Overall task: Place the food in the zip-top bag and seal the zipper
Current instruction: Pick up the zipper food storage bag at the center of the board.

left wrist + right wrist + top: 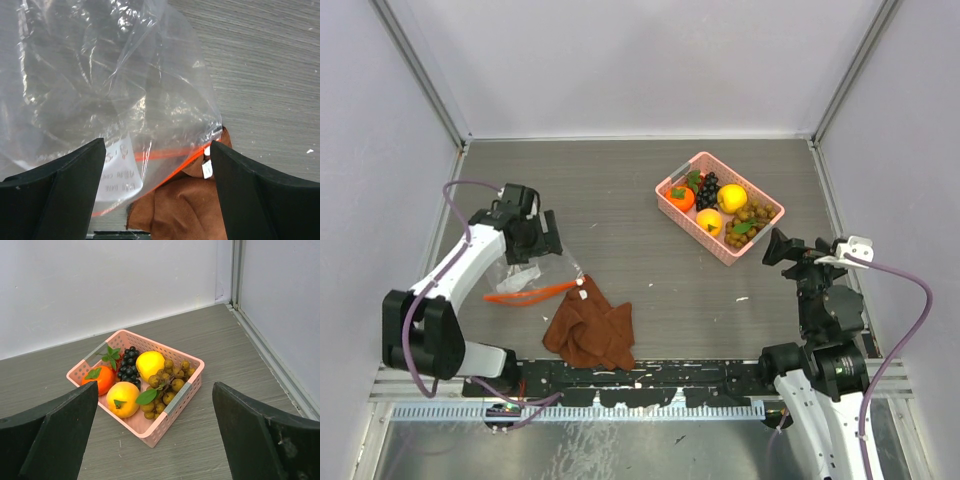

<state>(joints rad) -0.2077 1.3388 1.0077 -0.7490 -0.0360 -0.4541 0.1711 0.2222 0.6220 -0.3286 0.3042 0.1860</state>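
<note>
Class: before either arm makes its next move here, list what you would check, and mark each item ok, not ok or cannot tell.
1. Jaws of left gripper open above the zip-top bag: ok.
2. Jaws of right gripper open, facing the pink basket: ok.
3. All food visible in the basket, unobstructed: ok.
4. Mouth of the bag open for loading: cannot tell.
5. The zipper clear of the brown cloth: not ok, its end overlaps the cloth.

- Grey wood-grain table (620,190), walled on three sides.
- Pink basket (678,171) stands at the far right.
- Clear bag (517,276) lies at the left, its orange strip (530,293) on the near edge.
- Brown cloth (590,330) lies crumpled near the front, touching the bag's corner.
- A few white scraps (741,298) lie scattered.
</note>
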